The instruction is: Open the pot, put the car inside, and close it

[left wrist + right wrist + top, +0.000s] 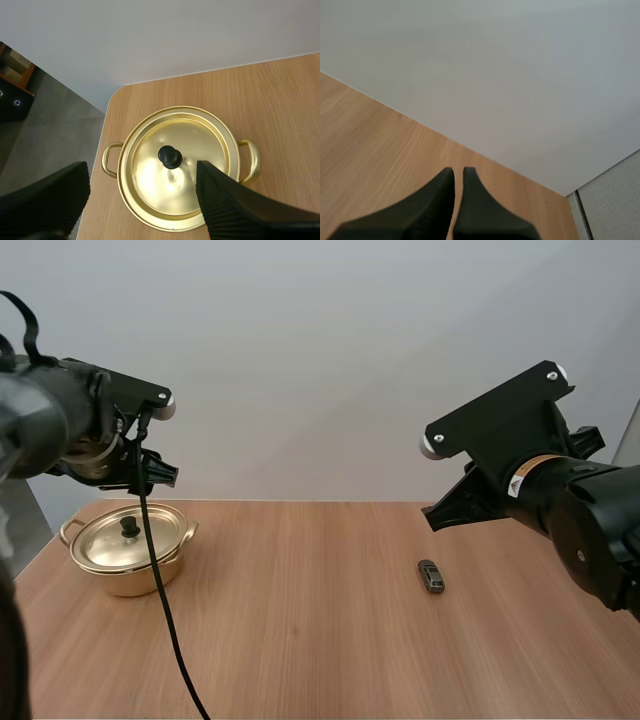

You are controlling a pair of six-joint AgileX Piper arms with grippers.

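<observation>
While the lid (pixel 150 180) is still on, we log the counter (pixel 300 640) first: the pot (pixel 125 580) sits near its far left corner, lid seated flat. The car (pixel 431 576) lies well apart to the right, below our right arm, whose jaws lie pressed together on nothing. Left jaws stand wide apart above the lid, flanking the knob (pixel 170 157). Our judgement: centre on the knob, descend straight, pinch it, lift vertically.
</observation>
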